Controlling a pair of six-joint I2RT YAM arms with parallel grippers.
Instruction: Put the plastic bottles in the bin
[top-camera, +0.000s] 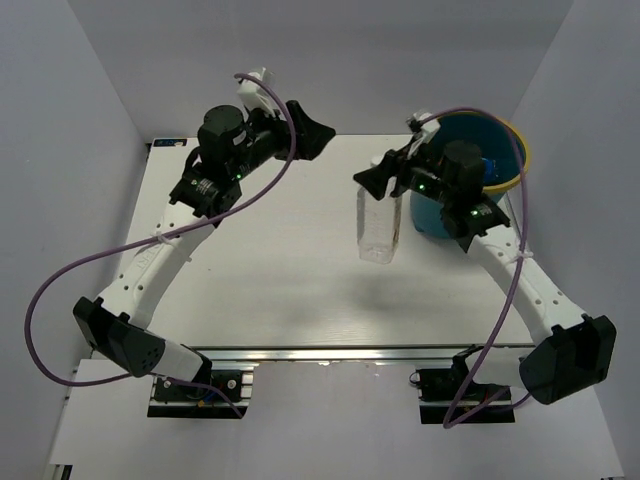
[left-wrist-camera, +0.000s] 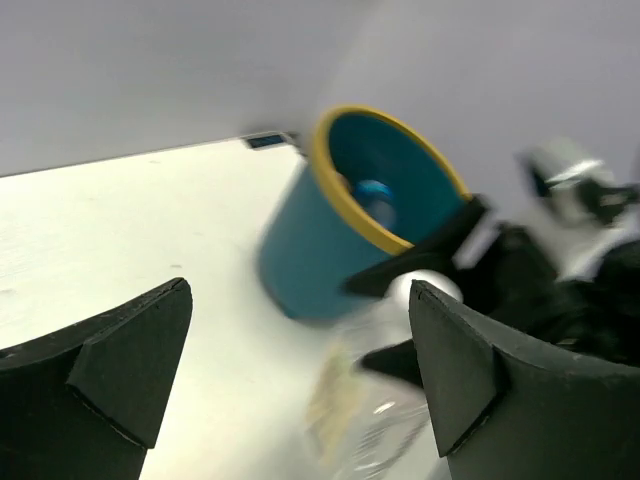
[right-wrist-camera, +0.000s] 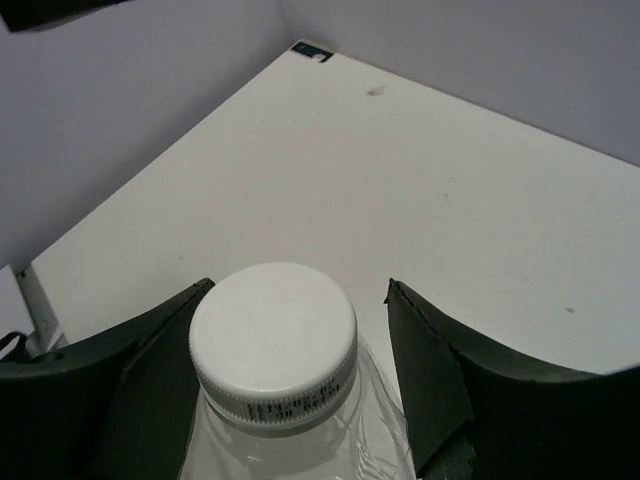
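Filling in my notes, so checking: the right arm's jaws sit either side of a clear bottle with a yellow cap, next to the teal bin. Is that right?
Not quite. The cap is white, not yellow, as the right wrist view shows. The rest holds: the right gripper has its jaws either side of the clear bottle, next to the teal bin.

Bench (top-camera: 270, 290) centre and left open for passage; bin (top-camera: 524, 160) blocks far-right corner; clear bottle (top-camera: 379, 225) held in right pincer (top-camera: 385, 180) hangs just left of it; walls (top-camera: 80, 120) close both sides
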